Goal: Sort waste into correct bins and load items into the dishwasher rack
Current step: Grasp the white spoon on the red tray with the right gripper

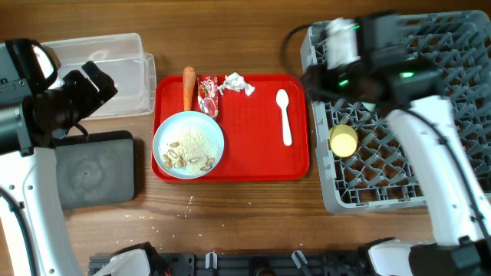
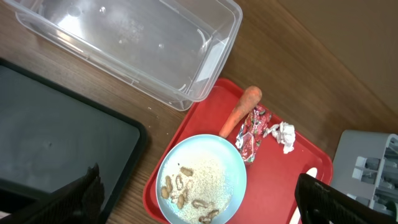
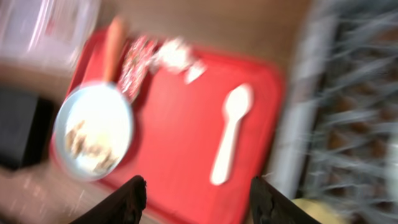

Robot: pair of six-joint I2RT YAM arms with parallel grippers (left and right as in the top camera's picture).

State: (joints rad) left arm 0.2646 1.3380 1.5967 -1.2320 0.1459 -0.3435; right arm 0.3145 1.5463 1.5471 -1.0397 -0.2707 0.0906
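On the red tray [image 1: 253, 165] lie an orange carrot [image 1: 189, 87], a red-and-white wrapper [image 1: 207, 95], a crumpled white paper scrap [image 1: 236, 83], a white spoon [image 1: 285, 116] and a pale blue plate [image 1: 188, 144] holding peanut shells and crumbs [image 1: 184, 157]. A yellow-green cup [image 1: 343, 141] lies in the grey dishwasher rack [image 1: 399, 192]. The clear tub [image 1: 115, 73] and black tray [image 1: 96, 172] sit at the left. My left gripper [image 2: 202, 199] is open and empty above the clear tub. My right gripper [image 3: 198, 196] is open and empty above the rack's left edge; its view is blurred.
The rack takes up the right side of the wooden table. The right arm [image 1: 368, 54] reaches over the rack's left part. The left arm [image 1: 46, 100] hangs over the tub and black tray. Small crumbs lie on the wood below the red tray.
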